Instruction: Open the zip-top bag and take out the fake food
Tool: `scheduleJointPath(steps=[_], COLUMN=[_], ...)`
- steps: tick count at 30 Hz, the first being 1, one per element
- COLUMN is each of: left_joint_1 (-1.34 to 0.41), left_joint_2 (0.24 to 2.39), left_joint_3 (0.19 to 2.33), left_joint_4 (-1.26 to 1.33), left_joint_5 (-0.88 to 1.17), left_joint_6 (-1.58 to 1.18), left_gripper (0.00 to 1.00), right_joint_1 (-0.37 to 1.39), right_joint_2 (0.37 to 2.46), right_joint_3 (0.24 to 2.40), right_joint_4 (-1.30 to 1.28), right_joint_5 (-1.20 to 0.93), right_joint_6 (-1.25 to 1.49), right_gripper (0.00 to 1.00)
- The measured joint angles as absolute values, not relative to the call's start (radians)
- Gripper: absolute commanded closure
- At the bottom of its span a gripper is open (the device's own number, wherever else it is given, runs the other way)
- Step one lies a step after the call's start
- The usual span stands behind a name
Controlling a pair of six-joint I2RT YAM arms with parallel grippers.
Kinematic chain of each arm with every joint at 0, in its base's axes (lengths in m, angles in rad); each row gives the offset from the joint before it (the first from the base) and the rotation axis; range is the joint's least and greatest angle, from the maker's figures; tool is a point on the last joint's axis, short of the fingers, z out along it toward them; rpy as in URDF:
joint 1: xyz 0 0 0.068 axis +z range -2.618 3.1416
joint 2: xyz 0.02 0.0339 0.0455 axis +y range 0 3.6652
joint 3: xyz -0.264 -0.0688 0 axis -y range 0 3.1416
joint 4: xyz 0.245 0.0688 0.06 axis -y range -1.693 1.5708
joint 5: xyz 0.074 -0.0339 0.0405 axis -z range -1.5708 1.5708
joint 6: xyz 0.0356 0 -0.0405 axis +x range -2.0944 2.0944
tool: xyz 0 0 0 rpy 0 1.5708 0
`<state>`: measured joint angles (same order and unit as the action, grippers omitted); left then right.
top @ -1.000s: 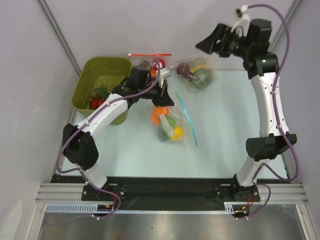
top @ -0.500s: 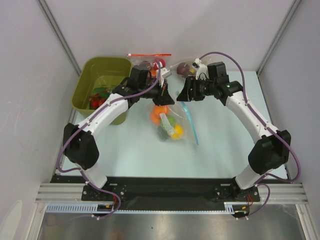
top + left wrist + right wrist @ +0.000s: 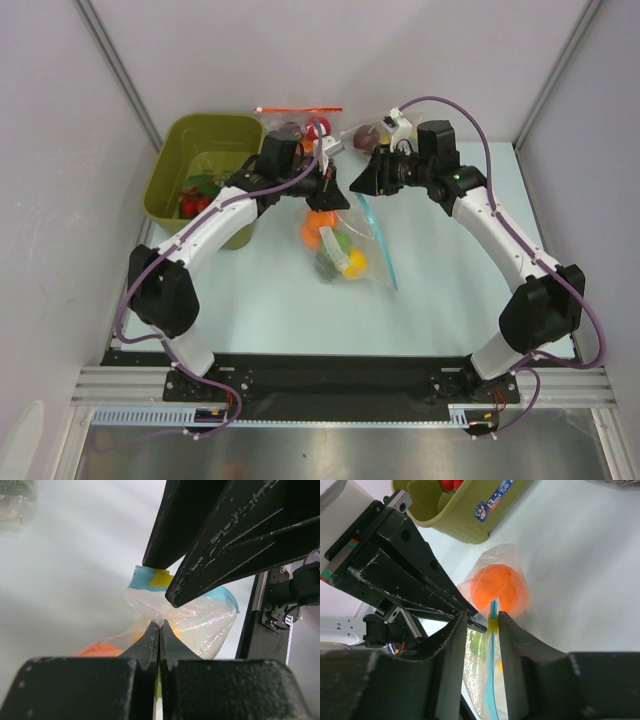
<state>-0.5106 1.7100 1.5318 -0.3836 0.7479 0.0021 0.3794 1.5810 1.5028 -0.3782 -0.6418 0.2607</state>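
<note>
A: Both arms are in over the bag [image 3: 375, 262]. It's held up above mid-table with its zip edge along the three o'clock side, and the two grippers meet at the twelve o'clock end of that edge.

B: What's the left gripper [image 3: 159, 626] doing?

A: Its fingers are pressed tight together, with a fold of clear plastic pinched between them just under the blue zip strip [image 3: 491, 692]. That's the anchor hold, I'd say.

B: And the right gripper [image 3: 482, 617]?

A: Its fingers are narrow, one on each side of the strip at the little yellow slider [image 3: 493, 625]. One finger touches it, but there's a sliver of gap on the other side. So it brackets the slider rather than clamps it.

B: Is the bag open?

A: Not that I can see. The strip reads as one unbroken blue line running toward five o'clock, so I judge the seal shut. The plastic fruits [image 3: 338, 248] all sit inside. The orange one [image 3: 499, 587] is nearest the grippers, with yellow and the greens toward six o'clock.

B: Nothing out on the table [image 3: 450, 270]?

A: None from this bag. It's early days: the grips look set, the pull along the zip is to come, and then every fruit has to come out.

B: Neighbours?

A: A green bin [image 3: 170, 160] at ten o'clock and two other bags at twelve o'clock. One has a red strip [image 3: 298, 110], the other shows purple fruit [image 3: 366, 134]. Neither gripper holds those.
</note>
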Motion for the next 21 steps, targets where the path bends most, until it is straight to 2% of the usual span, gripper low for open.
scheduleJointPath(steps=[11,15,20,21], left_joint_1=[-0.511,-0.511,-0.511,-0.511], left_joint_2=[1.715,1.715,1.715,1.715], left_joint_3=[1.534,1.534,1.534,1.534], left_joint_4=[-0.384,-0.384,-0.384,-0.384], left_joint_5=[0.748,0.748,0.748,0.748], left_joint_6=[0.002,0.003,0.009,0.009], left_gripper=[1.00,1.00,1.00,0.99], right_joint_1=[0.379,0.379,0.379,0.379], right_joint_2=[1.584,1.591,1.594,1.594], right_joint_3=[1.503,1.502,1.502,1.502], right_joint_4=[-0.396,-0.399,-0.399,-0.399], right_joint_5=[-0.675,-0.675,-0.670,-0.670], right_joint_6=[0.252,0.248,0.237,0.234], right_gripper=[0.67,0.71,1.00,1.00])
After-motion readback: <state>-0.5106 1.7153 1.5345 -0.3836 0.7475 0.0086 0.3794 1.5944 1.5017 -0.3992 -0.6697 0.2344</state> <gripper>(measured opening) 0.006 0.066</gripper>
